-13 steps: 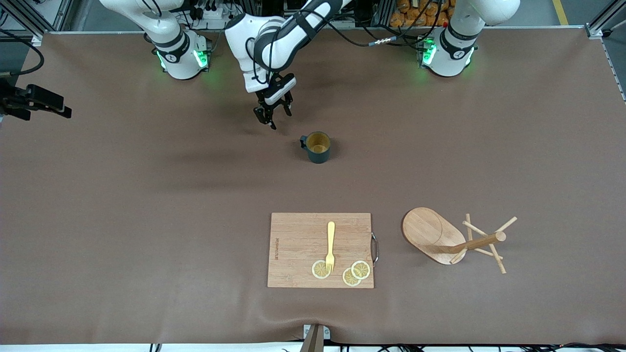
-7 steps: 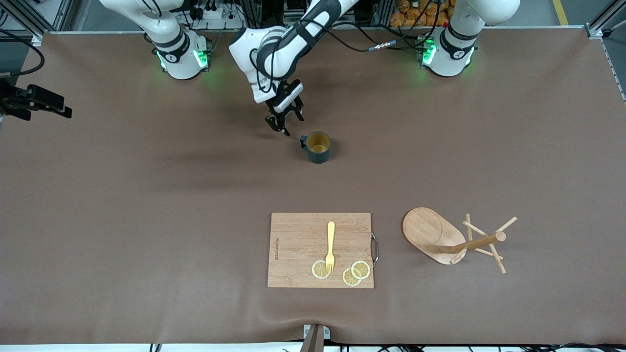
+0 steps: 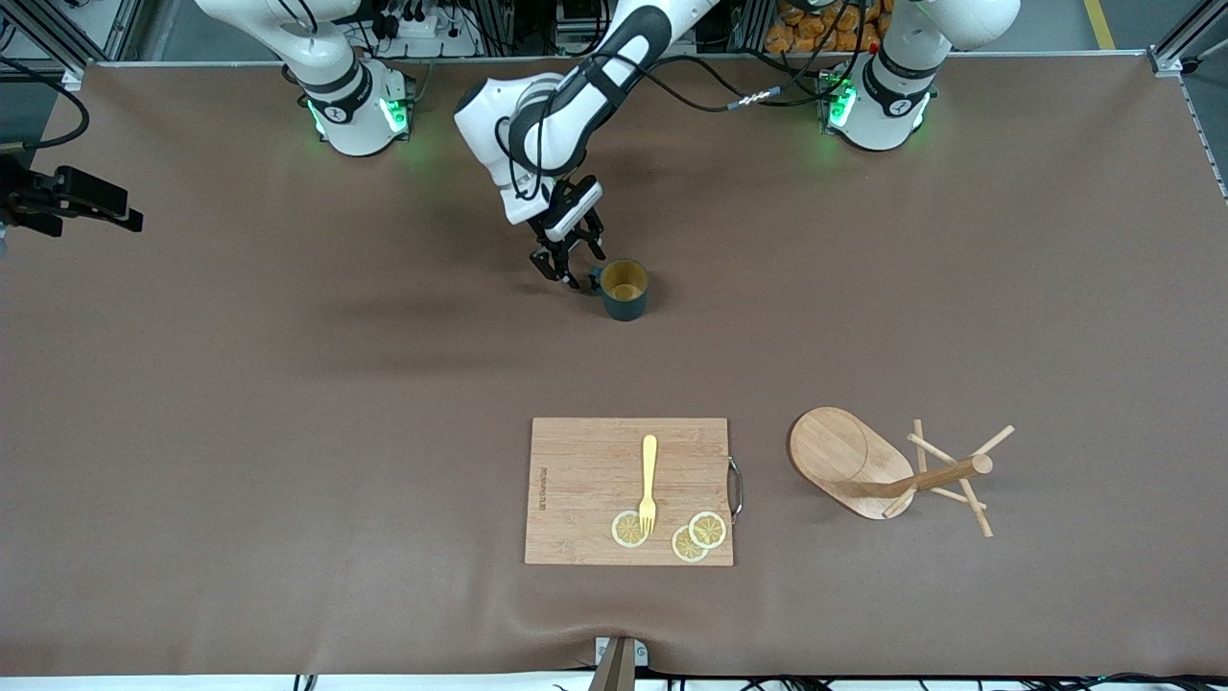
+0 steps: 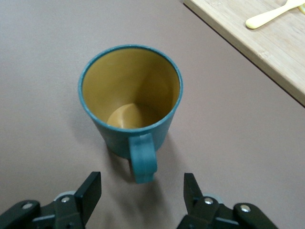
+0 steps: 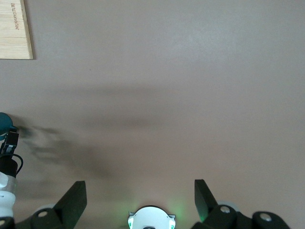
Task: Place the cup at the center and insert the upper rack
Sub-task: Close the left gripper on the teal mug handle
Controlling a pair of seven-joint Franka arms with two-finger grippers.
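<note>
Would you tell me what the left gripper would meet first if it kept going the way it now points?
Most likely the cup's handle: the left gripper is open, with its jaws either side of the handle's line, and the cup stands just ahead.

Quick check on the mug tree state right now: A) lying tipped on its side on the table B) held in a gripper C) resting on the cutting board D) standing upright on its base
A: the upper rack lies on its side on the table, its oval base tipped up and post and pegs pointing toward the left arm's end of the table, beside the cutting board and apart from it; no gripper touches it.
</note>
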